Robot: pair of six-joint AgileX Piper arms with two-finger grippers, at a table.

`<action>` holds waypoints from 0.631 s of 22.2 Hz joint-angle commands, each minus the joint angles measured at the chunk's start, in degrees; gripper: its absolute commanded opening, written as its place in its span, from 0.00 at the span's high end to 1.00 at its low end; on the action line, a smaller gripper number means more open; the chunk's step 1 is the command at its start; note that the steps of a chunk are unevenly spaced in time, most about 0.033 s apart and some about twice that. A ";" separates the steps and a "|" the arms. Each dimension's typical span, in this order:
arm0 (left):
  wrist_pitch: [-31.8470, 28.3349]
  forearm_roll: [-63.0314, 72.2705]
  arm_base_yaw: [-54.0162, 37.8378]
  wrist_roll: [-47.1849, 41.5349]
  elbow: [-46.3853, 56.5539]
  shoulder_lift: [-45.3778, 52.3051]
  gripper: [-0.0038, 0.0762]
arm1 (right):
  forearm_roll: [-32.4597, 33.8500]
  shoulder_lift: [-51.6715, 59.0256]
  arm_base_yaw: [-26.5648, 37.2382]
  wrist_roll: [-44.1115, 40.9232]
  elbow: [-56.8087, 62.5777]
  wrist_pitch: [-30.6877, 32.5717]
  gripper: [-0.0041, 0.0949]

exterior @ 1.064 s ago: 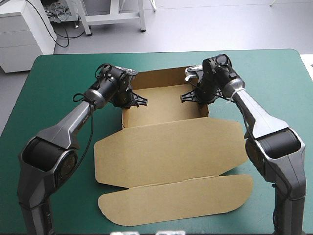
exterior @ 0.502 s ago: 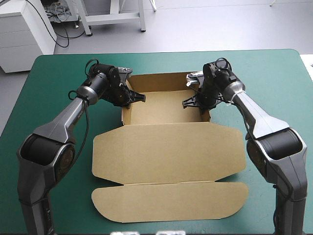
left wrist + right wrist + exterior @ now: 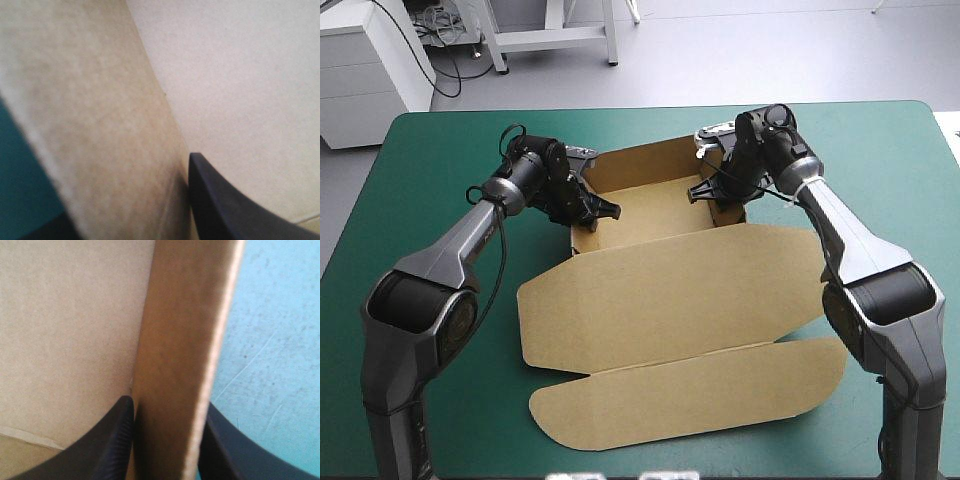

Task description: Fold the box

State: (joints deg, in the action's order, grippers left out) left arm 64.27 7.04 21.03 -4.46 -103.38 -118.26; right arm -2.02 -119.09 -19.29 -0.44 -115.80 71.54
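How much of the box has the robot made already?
Done: the far part of the box stands up as an open tray with raised walls. In hand: the left claw and the right claw each stand open around a side wall, one finger inside and one outside. Left: the lid and its long flap lie flat on the teal-green cover, not yet folded.

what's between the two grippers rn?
Only the box: its bare tray floor, from left gripper on one side wall to right gripper on the other. High view.
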 commanded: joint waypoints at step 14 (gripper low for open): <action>9.40 5.71 1.42 -0.39 -12.22 2.19 0.48 | -1.34 4.95 -0.24 1.40 -2.65 0.17 0.42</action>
State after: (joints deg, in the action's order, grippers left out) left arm 71.94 9.06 21.60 -4.82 -113.21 -119.71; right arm -1.13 -118.92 -19.29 0.00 -116.29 71.54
